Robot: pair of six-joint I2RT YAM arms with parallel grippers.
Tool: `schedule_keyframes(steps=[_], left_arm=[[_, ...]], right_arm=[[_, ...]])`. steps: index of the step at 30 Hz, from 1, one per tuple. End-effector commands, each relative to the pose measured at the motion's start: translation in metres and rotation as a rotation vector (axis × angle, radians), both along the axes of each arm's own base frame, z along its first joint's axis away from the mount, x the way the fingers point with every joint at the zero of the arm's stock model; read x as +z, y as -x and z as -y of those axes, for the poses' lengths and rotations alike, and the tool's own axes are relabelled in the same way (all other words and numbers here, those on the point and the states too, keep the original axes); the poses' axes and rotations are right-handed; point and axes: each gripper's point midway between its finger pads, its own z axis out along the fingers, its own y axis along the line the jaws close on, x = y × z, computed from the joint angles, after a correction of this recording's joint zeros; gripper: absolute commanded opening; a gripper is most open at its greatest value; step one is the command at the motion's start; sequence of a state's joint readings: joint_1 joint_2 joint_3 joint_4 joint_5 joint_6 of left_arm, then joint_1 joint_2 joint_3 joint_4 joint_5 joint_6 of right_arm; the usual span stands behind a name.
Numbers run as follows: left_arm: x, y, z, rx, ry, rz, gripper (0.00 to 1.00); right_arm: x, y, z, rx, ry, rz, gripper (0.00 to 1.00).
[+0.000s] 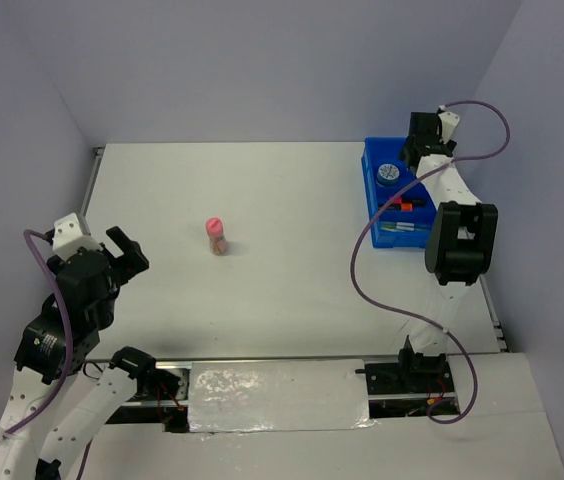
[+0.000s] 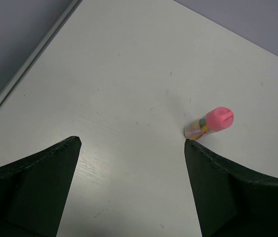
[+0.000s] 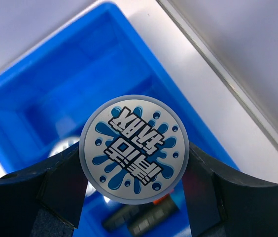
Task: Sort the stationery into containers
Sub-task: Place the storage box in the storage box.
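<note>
My right gripper (image 3: 133, 149) is shut on a round blue-white tub (image 3: 135, 148), its fingers pressing the tub's two sides, above the bright blue tray (image 3: 80, 64). Below it in the tray lie black highlighters (image 3: 139, 217) and part of another round tub (image 3: 62, 145). From above, the tray (image 1: 370, 180) sits at the far right with a tub (image 1: 389, 174), highlighters (image 1: 407, 207) and pens (image 1: 402, 228) inside, and the right gripper (image 1: 424, 140) hangs over its far end. A pink-capped bottle (image 1: 217, 236) stands mid-table. My left gripper (image 1: 127, 255) is open and empty, with the bottle (image 2: 213, 122) well away from its fingers.
A metal rail (image 1: 94, 180) runs along the table's left edge, and grey walls close in on the left, back and right. The right arm's purple cable (image 1: 362, 270) loops over the table in front of the tray.
</note>
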State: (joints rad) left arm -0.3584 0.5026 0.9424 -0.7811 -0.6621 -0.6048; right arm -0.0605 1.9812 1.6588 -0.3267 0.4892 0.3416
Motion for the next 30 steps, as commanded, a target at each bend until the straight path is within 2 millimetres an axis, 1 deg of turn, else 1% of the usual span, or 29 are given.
schedule_keyframes(steps=[1, 2, 4, 5, 6, 7, 9, 12, 13, 15, 16, 18, 19, 21, 22, 23, 24, 25, 26, 28, 29, 30], left_arm=[[0.009, -0.006, 0.003, -0.016, 0.002, 0.037, 0.99], [0.009, -0.006, 0.004, -0.019, 0.004, 0.038, 0.99], [0.008, -0.007, 0.004, -0.023, 0.001, 0.035, 0.99], [0.008, -0.007, 0.005, -0.027, 0.002, 0.033, 0.99], [0.008, -0.008, 0.006, -0.03, 0.002, 0.033, 0.99], [0.007, -0.008, 0.006, -0.033, -0.001, 0.03, 0.99], [0.007, -0.009, 0.007, -0.038, 0.0, 0.029, 0.99], [0.007, -0.009, 0.008, -0.044, -0.002, 0.026, 0.99], [0.007, -0.009, 0.008, -0.044, -0.002, 0.026, 0.99], [0.007, -0.009, 0.008, -0.045, -0.002, 0.027, 0.99], [0.007, -0.009, 0.008, -0.044, -0.001, 0.029, 0.99], [0.008, -0.009, 0.008, -0.044, 0.0, 0.031, 0.99], [0.008, -0.008, 0.008, -0.045, -0.001, 0.032, 0.99], [0.008, -0.008, 0.008, -0.045, -0.001, 0.032, 0.99], [0.008, -0.008, 0.008, -0.046, 0.0, 0.031, 0.99], [0.007, -0.009, 0.008, -0.046, -0.001, 0.03, 0.99], [0.008, -0.008, 0.008, -0.047, -0.002, 0.031, 0.99], [0.008, -0.009, 0.008, -0.048, -0.001, 0.031, 0.99], [0.008, -0.009, 0.008, -0.048, -0.001, 0.031, 0.99], [0.008, -0.009, 0.009, -0.048, -0.001, 0.031, 0.99], [0.007, -0.009, 0.009, -0.048, -0.002, 0.029, 0.99], [0.007, -0.009, 0.009, -0.049, -0.001, 0.029, 0.99]], right_arm=[[0.008, -0.028, 0.014, -0.008, -0.062, 0.068, 0.02], [0.012, -0.033, 0.018, -0.014, -0.073, 0.081, 0.03], [0.001, -0.039, 0.019, 0.008, -0.111, 0.073, 0.07], [0.001, -0.043, 0.019, 0.023, -0.118, 0.076, 0.1], [-0.002, -0.046, 0.015, 0.053, -0.139, 0.074, 0.1], [-0.007, -0.051, 0.016, 0.058, -0.145, 0.068, 0.11], [-0.012, -0.054, 0.015, 0.07, -0.142, 0.052, 0.11], [-0.021, -0.055, 0.014, 0.078, -0.138, 0.039, 0.14], [-0.026, -0.052, 0.015, 0.075, -0.14, 0.029, 0.15], [-0.026, -0.051, 0.014, 0.07, -0.143, 0.038, 0.21], [-0.031, -0.048, 0.013, 0.072, -0.148, 0.03, 0.22], [-0.029, -0.048, 0.011, 0.077, -0.157, 0.039, 0.23], [-0.031, -0.046, 0.011, 0.074, -0.161, 0.035, 0.23], [-0.026, -0.044, 0.01, 0.064, -0.168, 0.045, 0.34], [-0.029, -0.041, 0.009, 0.063, -0.175, 0.04, 0.4], [-0.026, -0.04, 0.009, 0.06, -0.176, 0.045, 0.5], [-0.024, -0.038, 0.009, 0.055, -0.174, 0.046, 0.56], [-0.022, -0.037, 0.008, 0.05, -0.175, 0.046, 0.75], [-0.018, -0.035, 0.009, 0.045, -0.168, 0.048, 0.91], [-0.013, -0.033, 0.008, 0.044, -0.169, 0.046, 0.97], [-0.006, -0.032, 0.008, 0.041, -0.165, 0.055, 1.0], [-0.004, -0.03, 0.008, 0.04, -0.163, 0.057, 1.0]])
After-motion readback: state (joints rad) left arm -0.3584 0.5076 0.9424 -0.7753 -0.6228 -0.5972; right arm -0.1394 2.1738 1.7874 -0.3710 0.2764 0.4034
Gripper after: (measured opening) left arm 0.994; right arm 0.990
